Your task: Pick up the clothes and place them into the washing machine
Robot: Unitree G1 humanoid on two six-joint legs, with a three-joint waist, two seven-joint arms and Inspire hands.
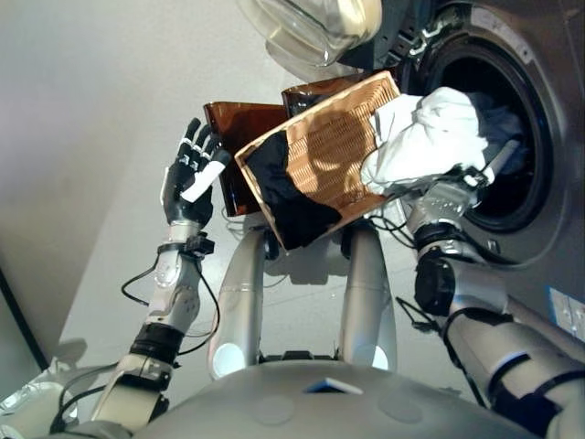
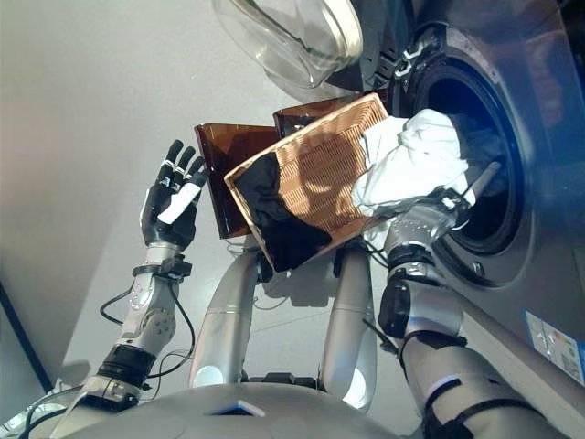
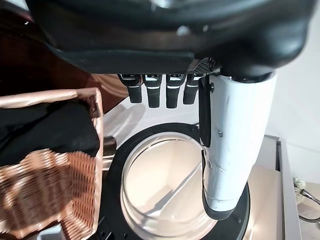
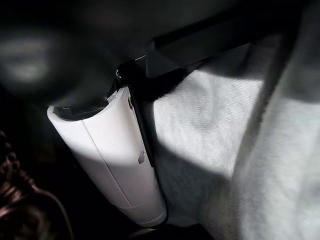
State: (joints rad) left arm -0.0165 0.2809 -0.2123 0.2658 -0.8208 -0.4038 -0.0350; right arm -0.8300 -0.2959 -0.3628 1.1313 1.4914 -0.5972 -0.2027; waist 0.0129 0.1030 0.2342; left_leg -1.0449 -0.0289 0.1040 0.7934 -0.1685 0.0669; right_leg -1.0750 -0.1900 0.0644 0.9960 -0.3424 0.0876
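At the mouth of the washing machine, right side of the head views: right hand, largely buried under a white garment. Its wrist view shows the white thumb cover lying against white cloth; the fingers are hidden, so whether they are closed on the fabric cannot be told. The white garment is bunched in a heap, resting over the hand and wrist, touching the rim of the drum opening and partly leaning into it. Pale bluish cloth lies inside the drum, just behind the white bundle.

Beside the white garment: a wicker basket, tilted so its woven floor faces the camera, one edge touching the bundle. A black garment lies in the basket's lower corner, also seen in the left wrist view against the woven wall.

Behind the basket: two brown translucent panels, standing on edge.

Left side: left hand, raised, palm toward the basket, fingers straight and spread, holding nothing, near the brown panel without a clear contact. Thumb with white cover.

Above the basket: the machine's round glass door, swung open; the left wrist view shows its clear bowl inside a dark ring.
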